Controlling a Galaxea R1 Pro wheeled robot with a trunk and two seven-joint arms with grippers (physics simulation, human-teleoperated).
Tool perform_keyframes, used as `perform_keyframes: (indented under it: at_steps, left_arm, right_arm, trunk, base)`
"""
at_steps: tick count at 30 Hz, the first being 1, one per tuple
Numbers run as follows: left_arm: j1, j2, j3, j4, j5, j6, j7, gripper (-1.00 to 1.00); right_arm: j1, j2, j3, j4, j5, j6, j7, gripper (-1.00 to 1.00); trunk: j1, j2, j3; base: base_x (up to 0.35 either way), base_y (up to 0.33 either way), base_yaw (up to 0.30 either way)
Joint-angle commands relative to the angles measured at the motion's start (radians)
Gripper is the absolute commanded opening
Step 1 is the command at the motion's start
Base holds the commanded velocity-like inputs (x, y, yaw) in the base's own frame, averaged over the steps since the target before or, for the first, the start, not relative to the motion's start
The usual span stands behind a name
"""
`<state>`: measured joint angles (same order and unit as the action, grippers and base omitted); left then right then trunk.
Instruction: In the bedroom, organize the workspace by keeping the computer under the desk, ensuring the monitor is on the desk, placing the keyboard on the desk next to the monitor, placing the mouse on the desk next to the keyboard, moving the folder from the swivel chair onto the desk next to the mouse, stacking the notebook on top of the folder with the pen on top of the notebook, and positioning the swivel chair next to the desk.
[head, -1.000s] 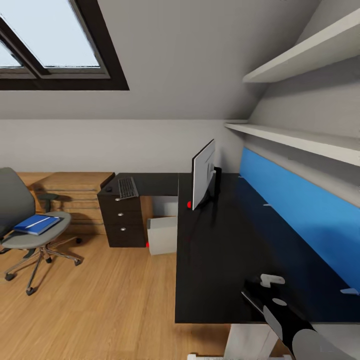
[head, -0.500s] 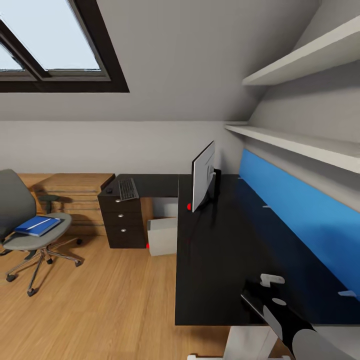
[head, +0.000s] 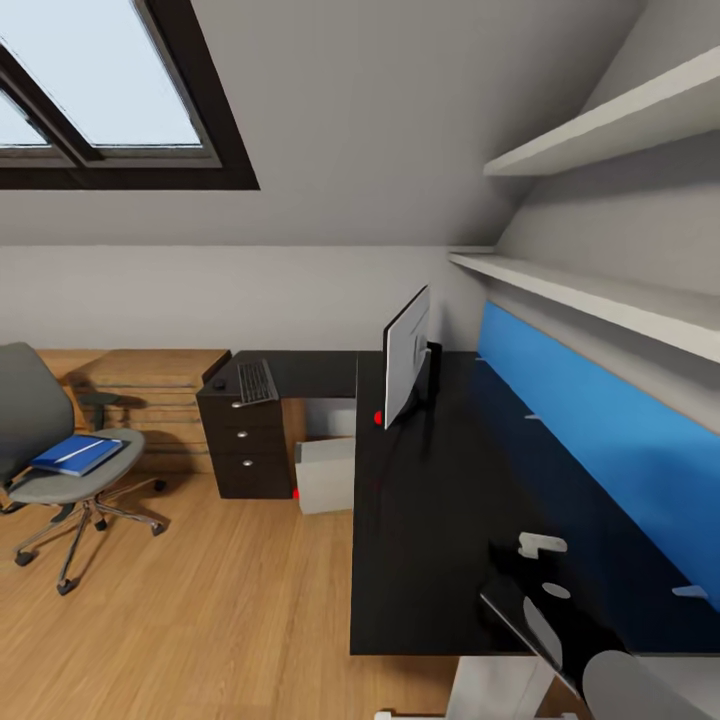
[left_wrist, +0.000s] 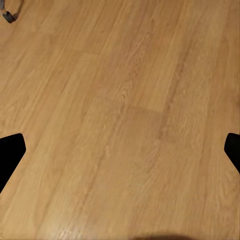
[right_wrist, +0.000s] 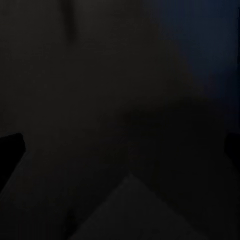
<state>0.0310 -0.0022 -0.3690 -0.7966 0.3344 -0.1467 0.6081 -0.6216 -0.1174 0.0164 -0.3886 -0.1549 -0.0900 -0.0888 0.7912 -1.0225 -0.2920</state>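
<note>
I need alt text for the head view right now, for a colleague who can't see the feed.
An attic bedroom: a black L-shaped desk along a blue wall panel carries a monitor, with a keyboard on its far wing above drawers. A pale computer sits on the floor under the desk, and at left a grey swivel chair holds a blue folder.

— What sort of room is shown here?

— An attic home office, pretty much. A dark-framed skylight (head: 105, 95) is set into a sloped ceiling, and pale wall shelves (head: 600, 290) are mounted above a long black desk (head: 440, 520) backed by a blue panel (head: 600, 420).

— Anything else office-like?

— A white-backed monitor (head: 405, 355), a grey swivel chair (head: 60, 460) and light wood plank flooring (head: 220, 600) are seen too.
</note>
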Motion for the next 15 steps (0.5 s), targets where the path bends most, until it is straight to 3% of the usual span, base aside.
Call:
perform_keyframes:
  at_steps: [1,4,10,12,14,15]
  left_arm:
    - [0.0,0.001,-0.004,0.001,0.011,-0.007,0.003,1.0]
    - [0.0,0.001,-0.006,0.015,0.011,-0.007,0.003,1.0]
    - [0.0,0.0,-0.007,0.025,0.01,-0.007,0.002,1.0]
    - [0.0,0.0,-0.007,0.026,0.01,-0.007,0.002,1.0]
    - [0.0,-0.001,-0.007,0.027,0.01,-0.007,0.002,1.0]
    - [0.0,-0.001,-0.007,0.028,0.009,-0.007,0.002,1.0]
  right_arm:
    - [0.0,0.0,0.001,-0.019,-0.01,-0.002,-0.001,1.0]
    - [0.0,-0.001,0.0,-0.057,-0.01,0.017,-0.002,1.0]
    - [0.027,-0.003,-0.002,-0.205,-0.011,0.132,-0.002,1.0]
    - [0.059,-0.003,-0.002,-0.283,-0.011,0.175,-0.002,1.0]
    - [0.13,-0.003,-0.002,-0.424,-0.011,0.245,-0.004,1.0]
    - [0.202,-0.002,-0.002,-0.558,-0.011,0.319,-0.005,1.0]
  trunk:
    - [-0.004,0.007,0.002]
    - [-0.015,0.028,0.012]
    - [-0.038,0.07,0.03]
    - [-0.046,0.084,0.037]
    - [-0.05,0.091,0.04]
    - [-0.05,0.091,0.04]
  base:
    - [0.0,0.0,0.0]
    - [0.0,0.0,0.0]
    - [0.0,0.0,0.0]
    - [0.0,0.0,0.0]
    - [0.0,0.0,0.0]
    - [0.0,0.0,0.0]
